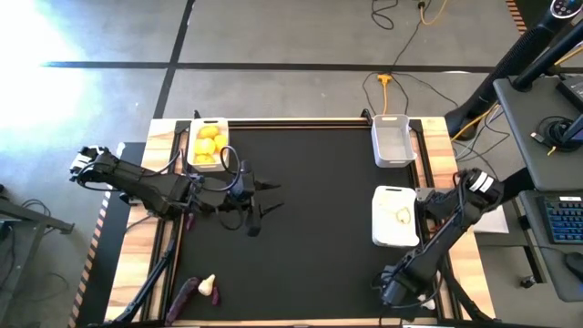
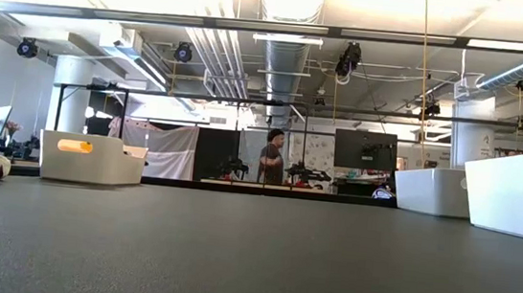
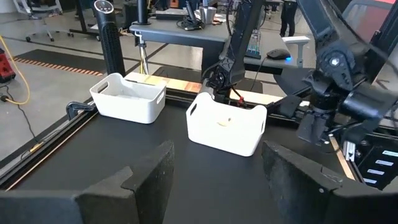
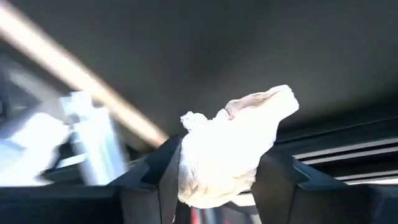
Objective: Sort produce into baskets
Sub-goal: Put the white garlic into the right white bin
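Note:
My right gripper is shut on a white garlic bulb over the mat's near right corner; the high view shows the bulb outside the near right basket. The far left basket holds several yellow fruits. The far right basket looks empty. A purple eggplant piece and another garlic bulb lie on the black mat near its near left corner. My left gripper hangs open above the mat's left middle, with nothing between its fingers. My right gripper pinches the garlic bulb's lower body between its two fingers, one on each side. The papery top sticks out past the fingertips. The fingers slant down from the table's right side.
The mat's middle lies bare between the arms. Wooden strips and rails border the mat. In the low view the left basket and the two right baskets stand at the sides, and a person stands far behind the table.

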Available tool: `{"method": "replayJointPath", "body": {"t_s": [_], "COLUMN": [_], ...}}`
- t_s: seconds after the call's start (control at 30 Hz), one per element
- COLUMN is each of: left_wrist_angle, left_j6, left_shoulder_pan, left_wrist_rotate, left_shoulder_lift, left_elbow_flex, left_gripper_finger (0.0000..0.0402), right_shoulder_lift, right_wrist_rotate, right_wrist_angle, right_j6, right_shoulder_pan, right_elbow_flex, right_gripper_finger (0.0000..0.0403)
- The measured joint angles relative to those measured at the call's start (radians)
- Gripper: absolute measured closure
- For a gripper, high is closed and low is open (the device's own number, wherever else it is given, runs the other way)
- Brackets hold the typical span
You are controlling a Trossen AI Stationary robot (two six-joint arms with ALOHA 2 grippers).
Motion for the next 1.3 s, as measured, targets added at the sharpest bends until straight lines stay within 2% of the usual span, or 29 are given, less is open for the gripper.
{"method": "replayJointPath", "body": {"t_s": [0.1, 0.2, 0.43, 0.57, 0.67, 0.97, 1.3], "left_wrist_angle": [0.0, 0.003, 0.007, 0.013, 0.013, 0.013, 0.013], "left_j6": [0.0, 0.0, 0.0, 0.0, 0.0, 0.0, 0.0], "left_shoulder_pan": [0.0, 0.001, 0.002, 0.002, 0.002, 0.002, 0.002], "left_wrist_rotate": [0.0, 0.0, 0.0, 0.0, 0.0, 0.0, 0.0], "left_shoulder_lift": [0.0, 0.0, 0.0, 0.0, 0.0, 0.0, 0.0], "left_elbow_flex": [0.0, 0.0, 0.0, 0.0, 0.0, 0.0, 0.0], "left_gripper_finger": [0.0178, 0.0178, 0.0178, 0.0178, 0.0178, 0.0178, 0.0178], "right_shoulder_lift": [-0.016, -0.041, -0.146, -0.228, -0.286, -0.409, -0.417], "right_wrist_rotate": [0.004, 0.065, 0.317, 0.479, 0.542, 0.525, 0.496], "right_wrist_angle": [-0.012, -0.061, -0.202, -0.325, -0.402, -0.447, -0.401], "right_j6": [0.0, -0.002, -0.078, -0.103, -0.126, -0.149, -0.163], "right_shoulder_pan": [-0.027, -0.057, -0.161, -0.227, -0.284, -0.445, -0.562], "right_elbow_flex": [0.055, 0.118, 0.259, 0.269, 0.239, 0.036, -0.173], "right_gripper_finger": [0.0257, 0.0255, 0.0257, 0.0257, 0.0257, 0.0257, 0.0256]}}
